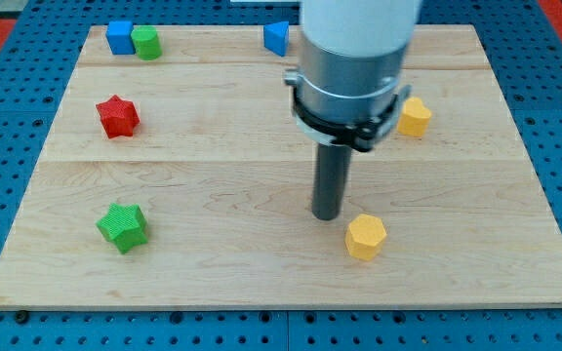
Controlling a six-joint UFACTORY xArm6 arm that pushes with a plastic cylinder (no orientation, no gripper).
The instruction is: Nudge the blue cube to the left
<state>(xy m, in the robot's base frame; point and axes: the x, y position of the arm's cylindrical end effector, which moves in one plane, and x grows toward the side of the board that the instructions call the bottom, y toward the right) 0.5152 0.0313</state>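
Blue cube (119, 37) top left, touching green cylinder (146, 43); looks light, rigid, slides easily; push right face. My tip (326, 215) far off, near yellow block (366, 237), touching nothing

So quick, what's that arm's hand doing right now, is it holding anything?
No jaws here: the arm ends in a plain rod, holding nothing.
My tip rests on the board just left of the yellow hexagonal block, far from the blue cube.

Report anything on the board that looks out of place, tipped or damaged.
Nothing stands out. All seven blocks sit flat on the wooden board, none damaged. The blue cube touches the green cylinder at the view's top left; my tip is far off, beside the yellow hexagon.
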